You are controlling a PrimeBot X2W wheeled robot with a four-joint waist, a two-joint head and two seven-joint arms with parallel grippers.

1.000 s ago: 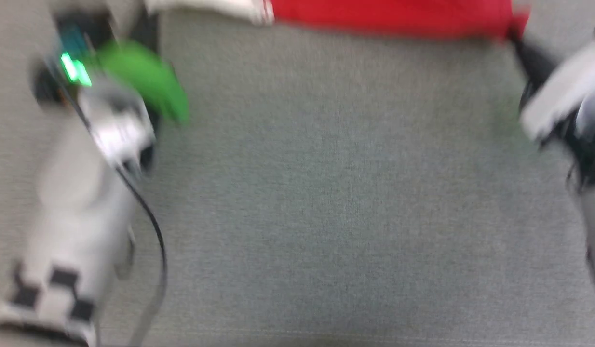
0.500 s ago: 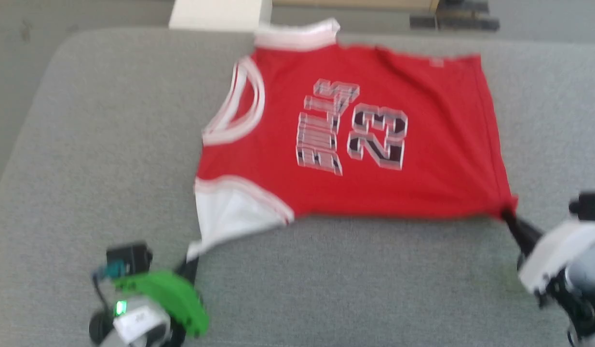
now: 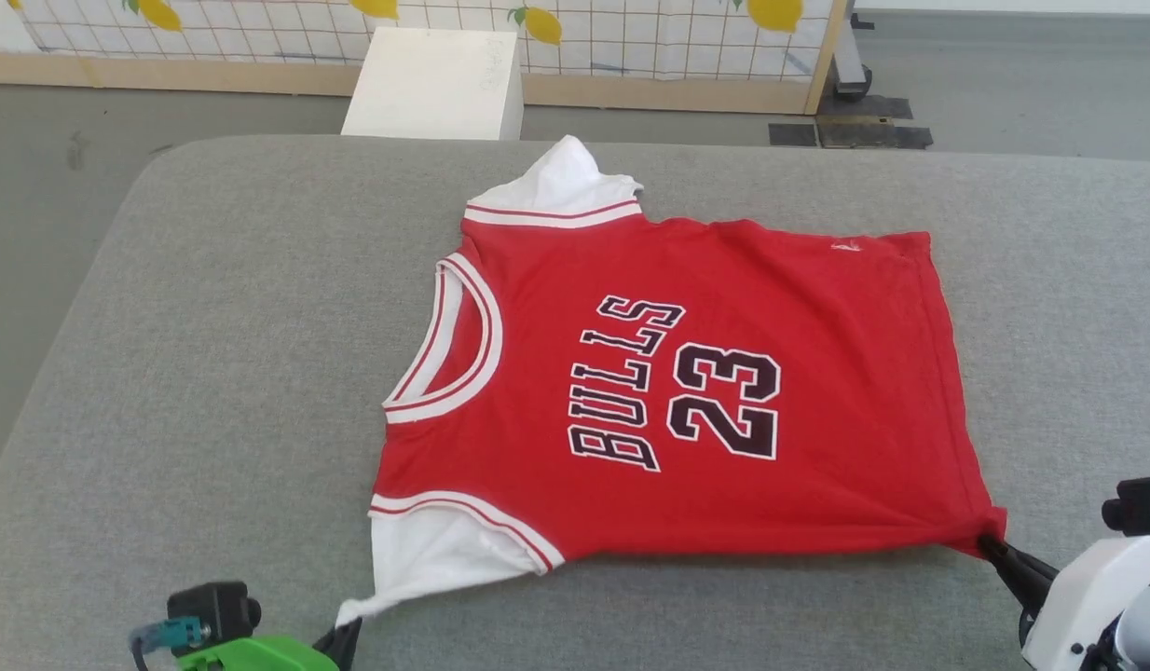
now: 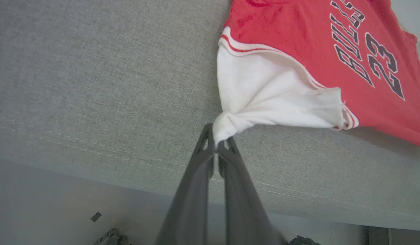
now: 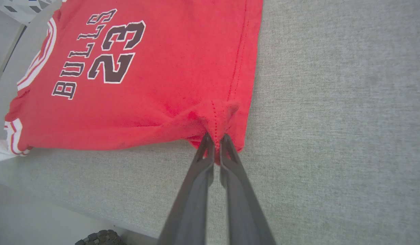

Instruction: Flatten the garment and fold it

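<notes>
The garment [image 3: 687,391] is a red jersey with white sleeves, black lettering and the number 23. It lies spread face up on the grey padded table [image 3: 212,354], neck toward the left. My left gripper [image 4: 216,144] is shut on the tip of the near white sleeve [image 4: 261,98], seen at the head view's bottom left [image 3: 344,636]. At the lower right, my right gripper [image 5: 215,143] is shut on the near red hem corner [image 3: 980,531]. That corner is bunched and pulled taut. The far sleeve [image 3: 561,191] sticks up at the back.
A white box [image 3: 435,84] stands on the floor behind the table, before a lemon-patterned panel [image 3: 631,37]. Bare grey table surface lies left, right and in front of the garment. The table's near edge runs just behind both grippers [image 4: 94,153].
The head camera has tilted up from the bare table front to the whole garment. Both grippers keep their hold on sleeve tip and hem corner.
</notes>
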